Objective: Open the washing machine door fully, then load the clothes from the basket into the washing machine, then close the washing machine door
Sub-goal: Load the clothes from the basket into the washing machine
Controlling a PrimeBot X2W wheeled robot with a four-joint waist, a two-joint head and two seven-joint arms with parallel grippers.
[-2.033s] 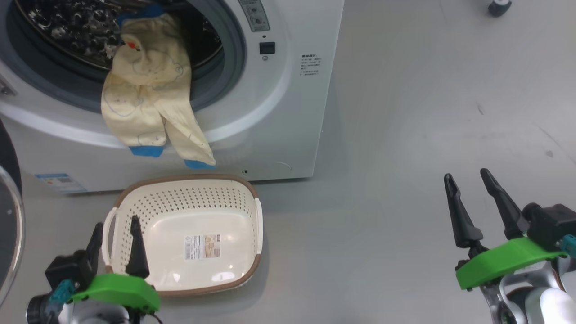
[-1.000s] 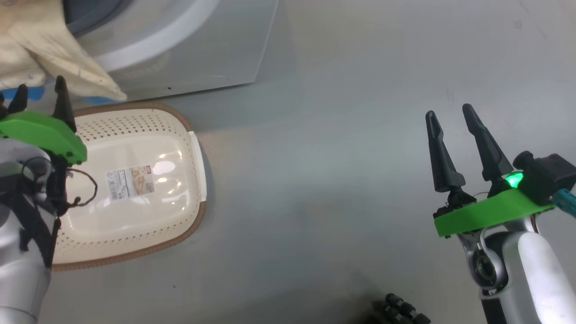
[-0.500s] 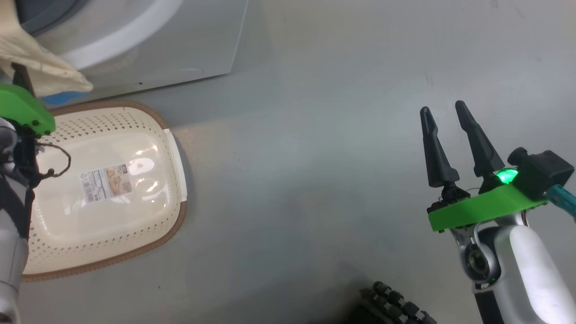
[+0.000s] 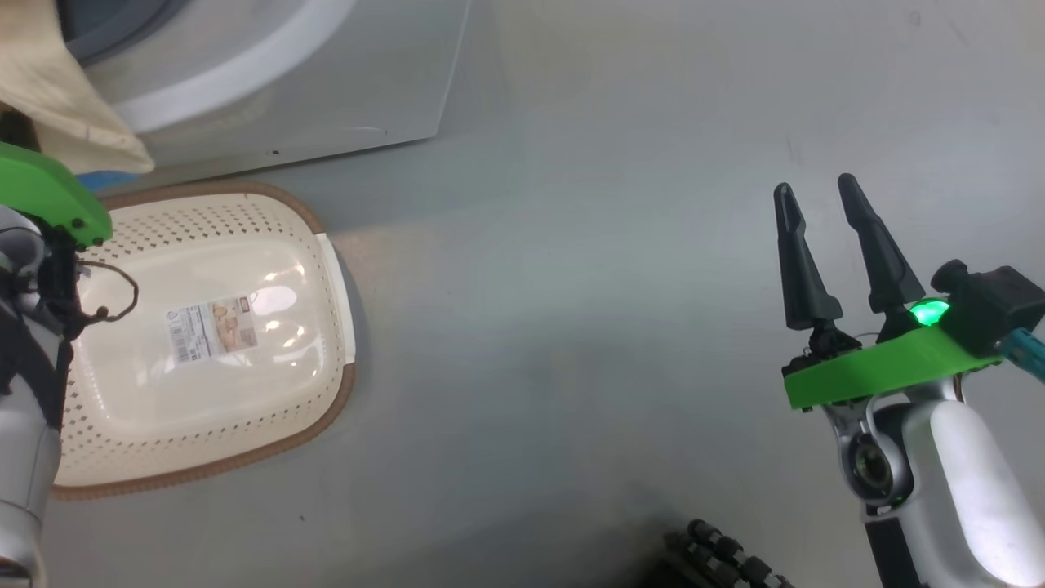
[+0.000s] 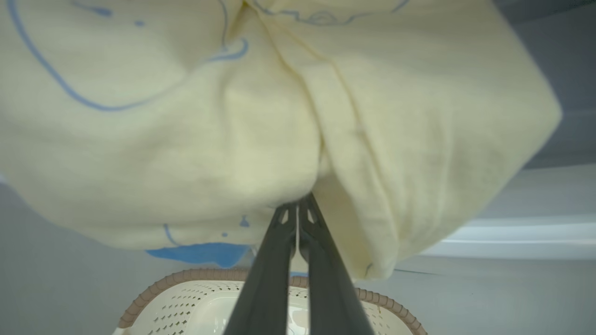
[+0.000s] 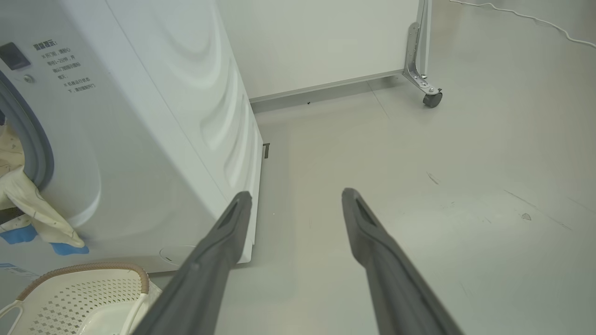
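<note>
Clothes [image 5: 195,139] hang pinched at the left gripper's [image 5: 298,211] closed jaws; right gripper [image 4: 814,186] jaws wide.

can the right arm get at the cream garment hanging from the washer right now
Probably not without a long reach across: the open right gripper hovers over bare grey floor, far right of the white washing machine. Nothing blocks it, but the left gripper is shut on the cream-yellow blue-trimmed garment.

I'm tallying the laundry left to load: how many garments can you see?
1: a cream garment hanging from the mouth of the washing machine above the empty basket, pinched by the shut left gripper. More may be hidden in the drum.
</note>
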